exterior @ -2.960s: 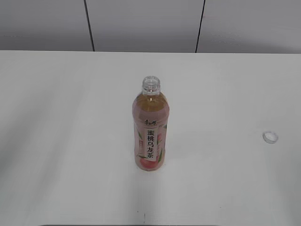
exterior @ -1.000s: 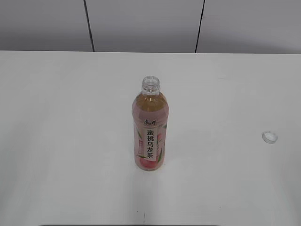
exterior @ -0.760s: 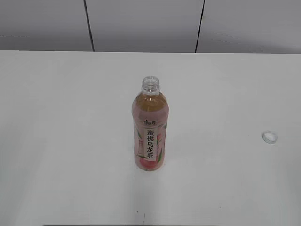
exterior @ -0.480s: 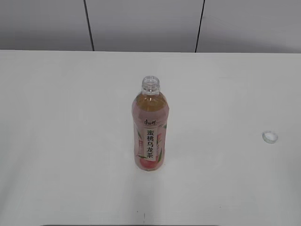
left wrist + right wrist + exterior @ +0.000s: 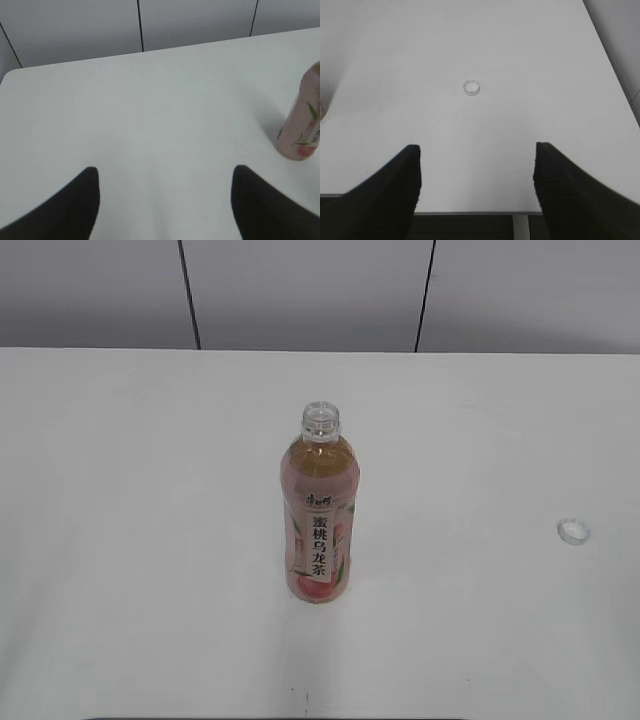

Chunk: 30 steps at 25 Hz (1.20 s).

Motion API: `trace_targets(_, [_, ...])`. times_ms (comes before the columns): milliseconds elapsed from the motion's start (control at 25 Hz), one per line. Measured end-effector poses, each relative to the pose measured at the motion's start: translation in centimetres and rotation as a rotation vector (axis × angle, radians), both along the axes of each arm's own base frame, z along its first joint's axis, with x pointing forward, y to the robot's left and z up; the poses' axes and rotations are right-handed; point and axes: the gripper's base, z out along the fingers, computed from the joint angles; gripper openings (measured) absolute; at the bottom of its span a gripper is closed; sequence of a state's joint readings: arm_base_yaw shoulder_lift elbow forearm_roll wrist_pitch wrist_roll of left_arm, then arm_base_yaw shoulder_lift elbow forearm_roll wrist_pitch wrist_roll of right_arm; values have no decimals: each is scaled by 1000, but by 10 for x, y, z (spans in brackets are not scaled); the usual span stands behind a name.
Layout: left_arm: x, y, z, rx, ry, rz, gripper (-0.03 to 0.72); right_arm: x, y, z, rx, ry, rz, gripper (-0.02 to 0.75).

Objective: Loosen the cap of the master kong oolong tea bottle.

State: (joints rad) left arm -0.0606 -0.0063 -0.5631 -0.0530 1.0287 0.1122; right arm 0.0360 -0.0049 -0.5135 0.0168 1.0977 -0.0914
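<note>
The master kong oolong tea bottle (image 5: 319, 510) stands upright mid-table with its neck open and no cap on it. Its lower part also shows at the right edge of the left wrist view (image 5: 302, 122). The white cap (image 5: 573, 532) lies on the table far right of the bottle, open side up; it also shows in the right wrist view (image 5: 471, 88). My left gripper (image 5: 165, 172) is open and empty, left of the bottle. My right gripper (image 5: 476, 150) is open and empty, over the table's front edge, well short of the cap. Neither gripper shows in the exterior view.
The white table (image 5: 150, 490) backs onto a grey panelled wall (image 5: 300, 290). Its front edge (image 5: 475, 212) and right edge show in the right wrist view, its far left corner (image 5: 10, 75) in the left wrist view.
</note>
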Motion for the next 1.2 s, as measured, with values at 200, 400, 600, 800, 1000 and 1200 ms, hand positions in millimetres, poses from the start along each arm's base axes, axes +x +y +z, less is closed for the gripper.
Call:
trace_targets(200, [0,0,0,-1,0,0,499,0,0,0,0,0,0,533])
trace_targets(400, [0,0,0,-1,0,0,499,0,0,0,0,0,0,533])
trace_targets(600, [0,0,0,-1,0,0,499,0,0,0,0,0,0,533])
trace_targets(800, [0,0,0,-1,0,0,499,0,0,0,0,0,0,533])
trace_targets(1000, [0,0,0,-1,0,0,498,0,0,0,-1,0,0,533])
trace_targets(1200, [0,0,0,-1,0,0,498,0,0,0,-1,0,0,533])
